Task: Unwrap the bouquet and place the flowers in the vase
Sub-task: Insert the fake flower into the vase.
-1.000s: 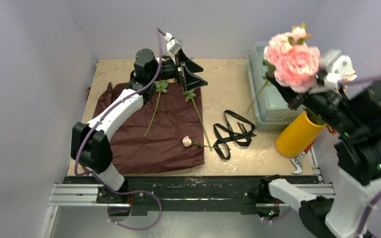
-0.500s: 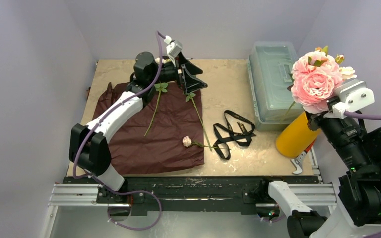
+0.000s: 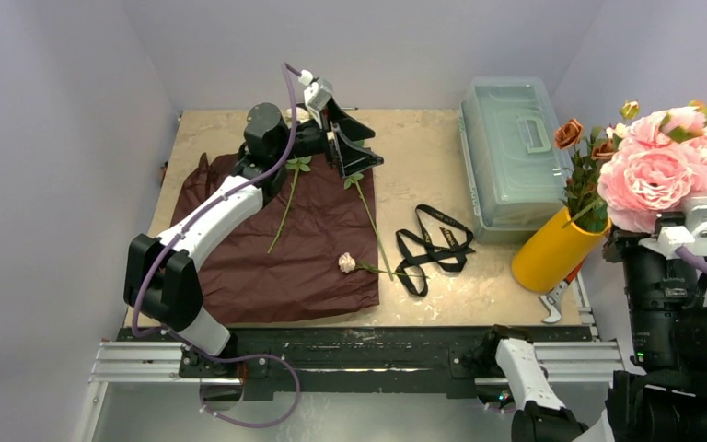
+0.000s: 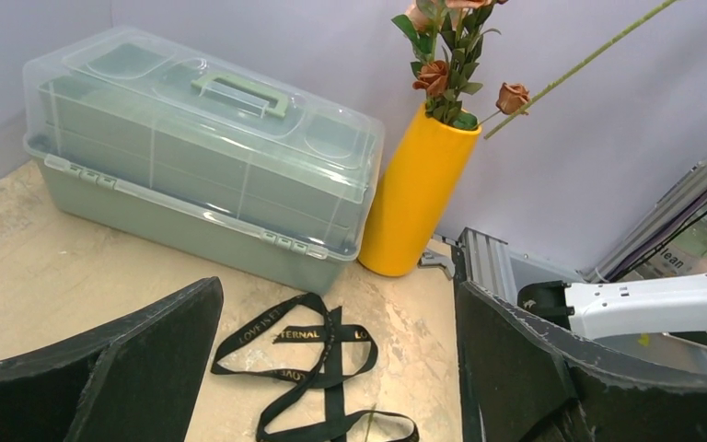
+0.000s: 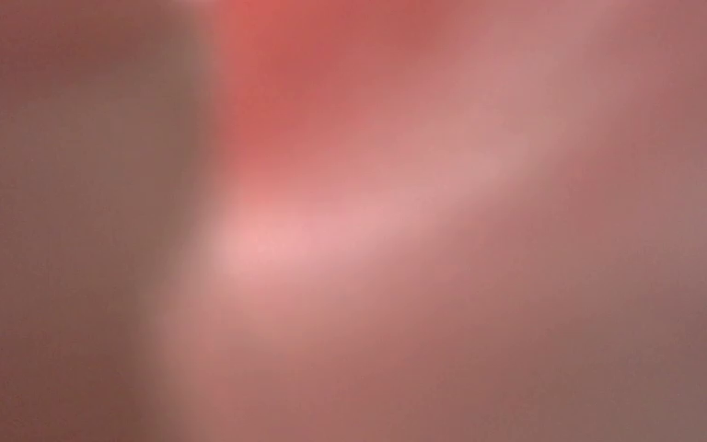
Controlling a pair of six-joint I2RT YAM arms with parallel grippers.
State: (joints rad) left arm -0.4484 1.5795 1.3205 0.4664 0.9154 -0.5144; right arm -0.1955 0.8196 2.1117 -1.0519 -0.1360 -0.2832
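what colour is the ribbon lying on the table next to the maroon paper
Black, with small gold lettering along the ribbon. It shows best in the left wrist view.

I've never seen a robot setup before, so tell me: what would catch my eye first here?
First, the big pink blooms, high at the right edge just beside the yellow vase, which already holds small orange roses. Next, the dark maroon paper spread out on the left with loose stems lying on it, and the black ribbon curled in the middle.
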